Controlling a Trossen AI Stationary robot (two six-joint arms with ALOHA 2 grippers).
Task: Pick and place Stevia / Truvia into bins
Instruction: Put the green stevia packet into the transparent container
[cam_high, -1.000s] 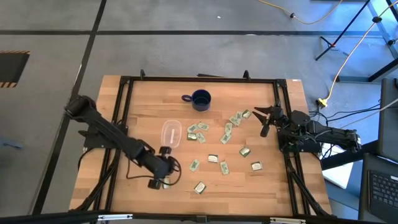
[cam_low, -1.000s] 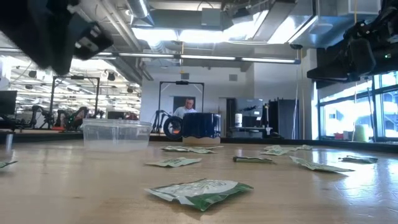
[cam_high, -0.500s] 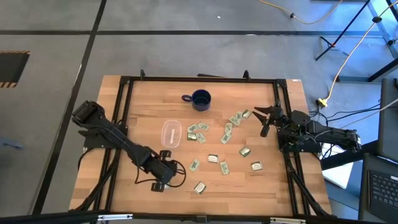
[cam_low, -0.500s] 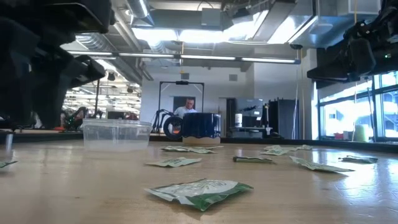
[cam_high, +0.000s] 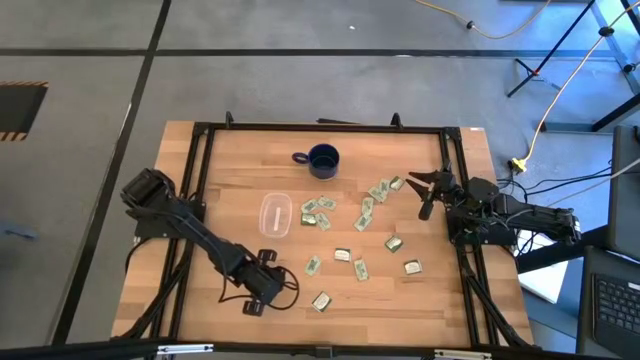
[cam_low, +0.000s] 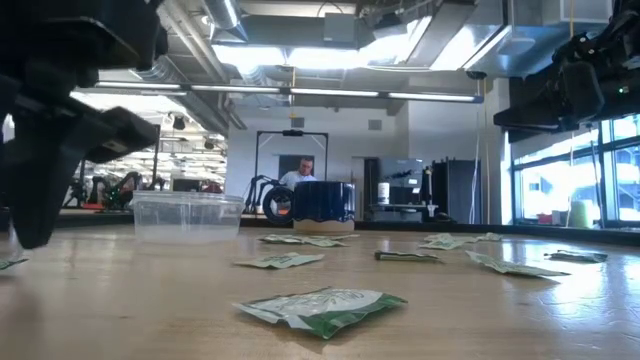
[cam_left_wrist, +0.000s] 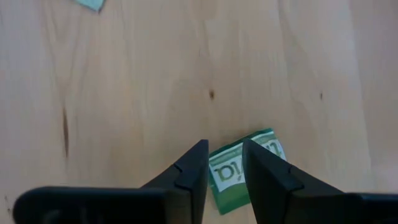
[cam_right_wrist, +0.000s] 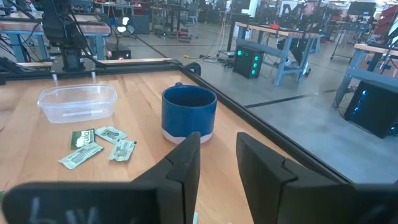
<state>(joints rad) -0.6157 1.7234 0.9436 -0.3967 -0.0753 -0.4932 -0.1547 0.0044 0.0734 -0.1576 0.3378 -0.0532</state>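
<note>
Tub (cam_high: 275, 214) looks empty; packets (cam_high: 352, 240) all lie on table (cam_high: 230, 180). Left tool (cam_left_wrist: 225, 168), slightly spread, hovers over one packet (cam_left_wrist: 239, 174).

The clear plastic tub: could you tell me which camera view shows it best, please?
The right wrist view: the clear tub shows whole, rim and empty inside. The high view gives a faint outline; the low view shows its side wall; the left wrist view misses it.

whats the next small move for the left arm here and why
Probably lower the left gripper straight down and close on the Truvia sachet. In the left wrist view the sachet lies flat on the wood between the parted fingers, not yet gripped. The clear tub looks empty, and the right gripper waits over the table's right side.
</note>
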